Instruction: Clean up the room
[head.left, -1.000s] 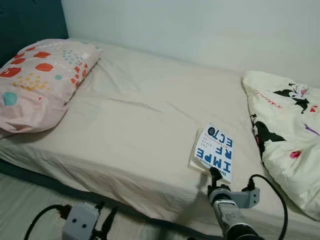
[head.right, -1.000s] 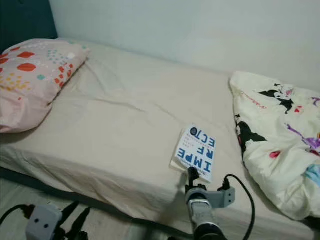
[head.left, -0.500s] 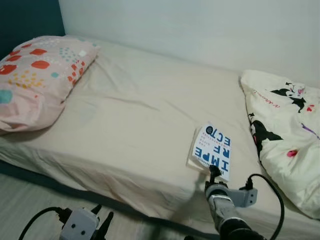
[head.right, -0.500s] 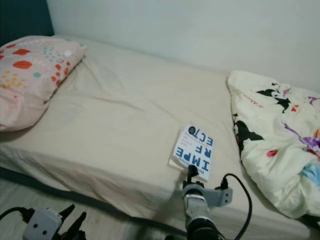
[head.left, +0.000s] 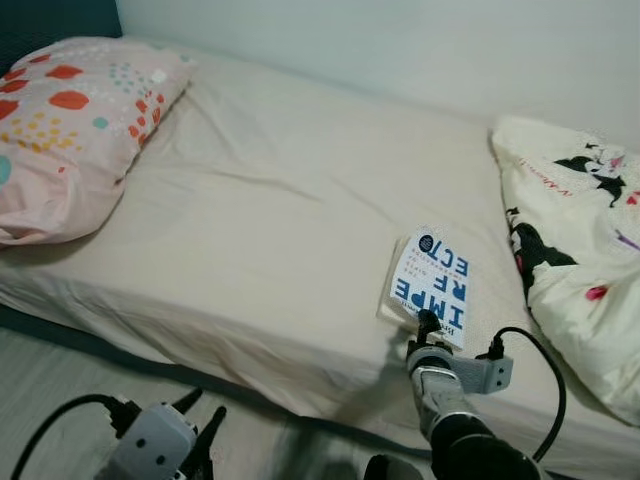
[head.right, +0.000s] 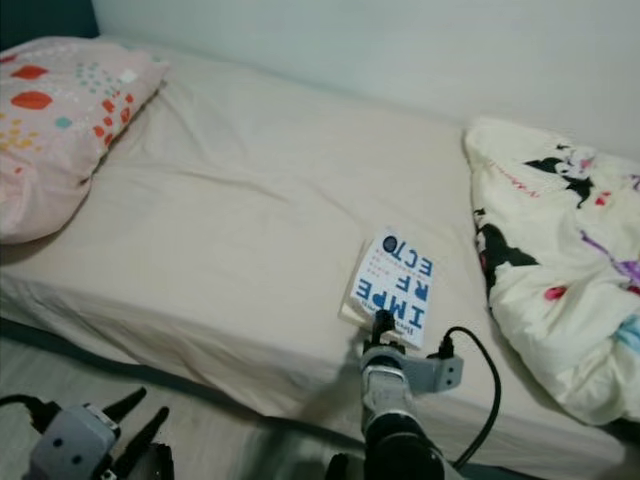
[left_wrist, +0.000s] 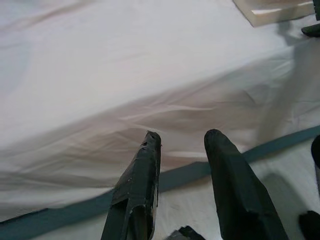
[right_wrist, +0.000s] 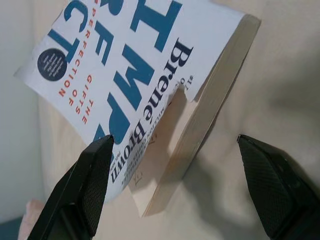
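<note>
Near the bed's (head.left: 270, 230) front edge, on the beige sheet: a white paperback book (head.left: 432, 285) with blue lettering, lying flat, cover curling up at 1 corner. Right gripper (right_wrist: 177, 192) just short of the book's near corner, fingers (right_wrist: 82, 185) spread wide on either side, not gripping. Left gripper (left_wrist: 182, 165) low by the mattress side, above the floor (head.left: 40, 385), fingers (left_wrist: 137, 185) a little apart, holding nothing. Well off to the left, a pink patterned pillow (head.left: 70, 120); to the right of the book, a rumpled cartoon-print quilt (head.left: 580, 250). Behind, a pale wall (head.left: 400, 45).
</note>
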